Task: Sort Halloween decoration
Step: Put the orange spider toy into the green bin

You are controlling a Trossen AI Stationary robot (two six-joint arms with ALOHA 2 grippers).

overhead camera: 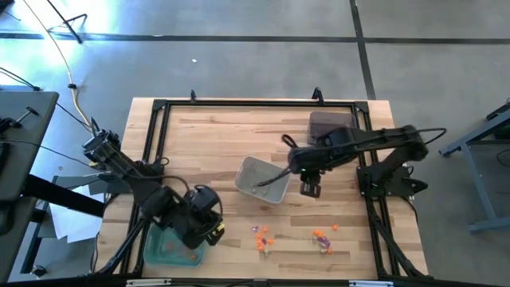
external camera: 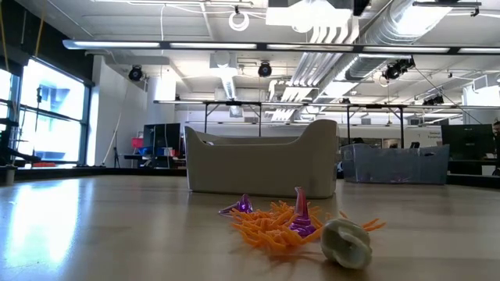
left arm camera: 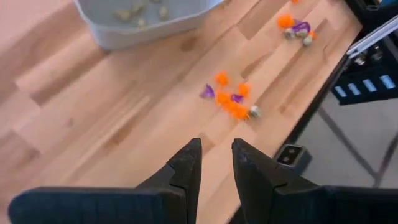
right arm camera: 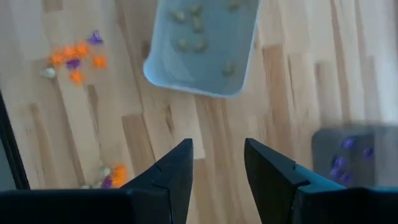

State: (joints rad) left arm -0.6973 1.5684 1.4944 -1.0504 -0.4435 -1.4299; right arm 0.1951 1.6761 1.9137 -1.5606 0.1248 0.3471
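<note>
While both claws hang empty, left claw [left arm camera: 216, 163] narrowly parted over the green tray [overhead camera: 159, 249], right claw [right arm camera: 217, 163] partly open beside the grey tray [overhead camera: 264, 179], we judge another pick from the counter's [overhead camera: 215, 143] loose trinkets [overhead camera: 263, 237] is next.

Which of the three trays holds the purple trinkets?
The dark tray by the table's far right corner; the pale grey tray holds whitish pieces, the green tray orange ones.

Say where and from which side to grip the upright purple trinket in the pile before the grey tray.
Grip the purple cone-shaped trinket by its thin upright stem, coming straight down from above. It stands on a flared base amid spiky orange pieces, so a sideways approach would likely scatter them.
</note>
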